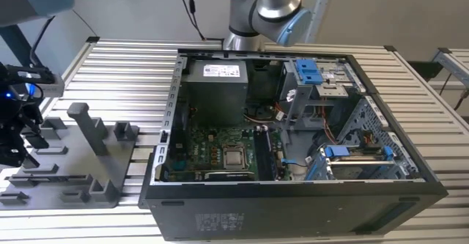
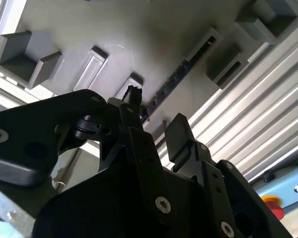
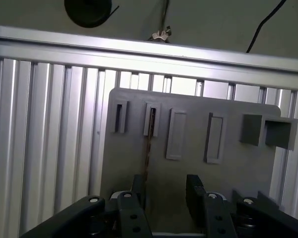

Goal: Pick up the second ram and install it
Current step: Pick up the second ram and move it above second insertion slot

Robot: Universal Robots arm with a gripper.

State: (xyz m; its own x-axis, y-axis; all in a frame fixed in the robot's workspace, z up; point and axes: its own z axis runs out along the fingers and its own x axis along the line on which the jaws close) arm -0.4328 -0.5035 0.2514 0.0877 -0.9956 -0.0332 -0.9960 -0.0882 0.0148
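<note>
The second ram stands on edge in a slot of the grey fixture plate; it appears as a thin dark-green strip. In the second wrist view the ram shows its row of black chips. My gripper hangs just above the plate, open, with the stick's near end close to one finger and the other finger well apart from it. The second wrist view also has the gripper open. In the exterior view the gripper is at the far left, over the plate.
A tall grey post rises from the plate beside several blocks and holders. The open computer case with its motherboard stands at the exterior view's right of the plate, on a ribbed aluminium table.
</note>
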